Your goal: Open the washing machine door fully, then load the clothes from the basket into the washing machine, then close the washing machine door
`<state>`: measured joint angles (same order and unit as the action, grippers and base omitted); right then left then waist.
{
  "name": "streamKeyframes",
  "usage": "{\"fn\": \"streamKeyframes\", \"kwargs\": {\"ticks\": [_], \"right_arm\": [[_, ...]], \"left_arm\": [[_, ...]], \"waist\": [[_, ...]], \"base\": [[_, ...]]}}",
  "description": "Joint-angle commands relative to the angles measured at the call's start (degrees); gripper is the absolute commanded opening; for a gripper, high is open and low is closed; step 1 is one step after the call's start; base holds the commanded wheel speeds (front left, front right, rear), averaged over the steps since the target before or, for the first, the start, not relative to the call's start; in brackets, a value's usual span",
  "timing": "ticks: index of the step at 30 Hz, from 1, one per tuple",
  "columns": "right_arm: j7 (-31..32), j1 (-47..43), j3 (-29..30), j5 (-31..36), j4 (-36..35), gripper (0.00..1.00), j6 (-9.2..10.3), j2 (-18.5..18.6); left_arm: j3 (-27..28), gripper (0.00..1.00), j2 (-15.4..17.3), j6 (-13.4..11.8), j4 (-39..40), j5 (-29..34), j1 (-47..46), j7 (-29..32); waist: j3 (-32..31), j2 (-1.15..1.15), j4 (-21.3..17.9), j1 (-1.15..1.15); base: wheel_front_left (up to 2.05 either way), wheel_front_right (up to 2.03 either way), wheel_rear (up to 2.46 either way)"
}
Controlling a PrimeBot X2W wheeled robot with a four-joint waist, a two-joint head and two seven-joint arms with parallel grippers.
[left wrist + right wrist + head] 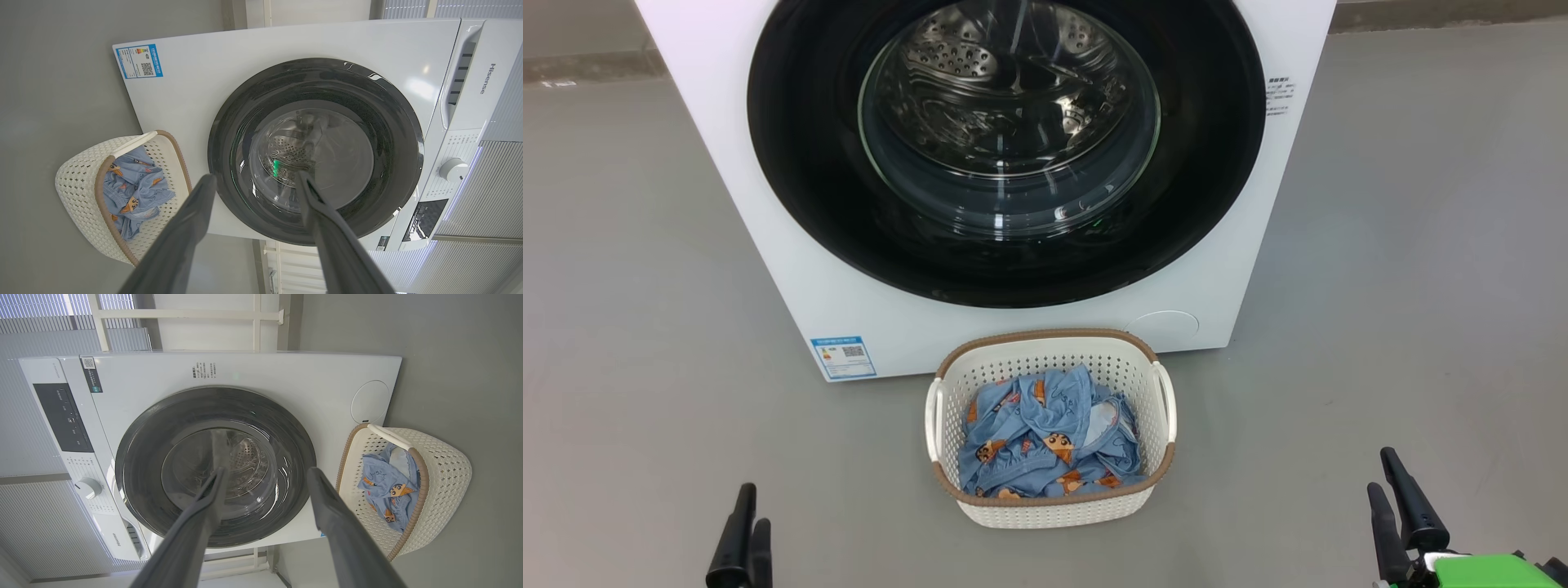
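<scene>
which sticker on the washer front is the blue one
The energy sticker at the washing machine's lower left corner in the head view; the label on its right edge is plain grey print.

Bare grey floor (621,327), white blinds (36,522)

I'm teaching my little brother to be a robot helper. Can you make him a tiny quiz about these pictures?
1. True or false: the washing machine door is shut.
2. What are the clothes lying in?
3. Pick one. The left pincer and the right pincer are: A both open, B both shut, C both holding cloth.

Key: 1 true. 2 the basket. 3 A.
</scene>
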<state>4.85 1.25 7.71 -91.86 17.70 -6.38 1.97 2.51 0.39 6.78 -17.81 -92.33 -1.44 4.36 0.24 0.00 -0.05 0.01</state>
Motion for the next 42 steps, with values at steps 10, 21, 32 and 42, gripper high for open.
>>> {"fn": "streamKeyframes", "kwargs": {"ticks": [10, 21, 32, 42], "right_arm": [[-1.79, 1.83, -1.61, 2.00, -2.55, 1.00, -0.29, 1.76], [-4.57, 2.35, -4.22, 6.76, -2.37, 1.00, -0.37, 3.75], [-6.80, 3.24, -4.39, 17.83, -1.18, 1.00, -0.46, 4.83], [-8.48, 3.29, -3.86, 31.25, -1.42, 1.00, -0.54, 4.37]], "left_arm": [[-0.98, 1.00, 1.37, 0.16, 2.57, 1.43, -3.09, -2.28], [-2.84, 1.00, 2.61, 0.21, 2.78, 6.44, -3.83, -4.22], [-1.64, 1.00, 2.17, 0.27, 3.99, 19.61, -4.04, -6.11], [-1.80, 1.00, 1.94, 0.33, 5.16, 32.04, -3.84, -7.81]], "waist": [[0.06, 0.00, 0.03, -0.01], [0.09, 0.00, 0.09, -0.01], [0.05, 0.00, 0.16, -0.01], [-0.08, 0.00, 0.07, -0.01]], "base": [[0.00, 0.00, 0.00], [0.00, 0.00, 0.00], [0.00, 0.00, 0.00], [0.00, 0.00, 0.00]]}}
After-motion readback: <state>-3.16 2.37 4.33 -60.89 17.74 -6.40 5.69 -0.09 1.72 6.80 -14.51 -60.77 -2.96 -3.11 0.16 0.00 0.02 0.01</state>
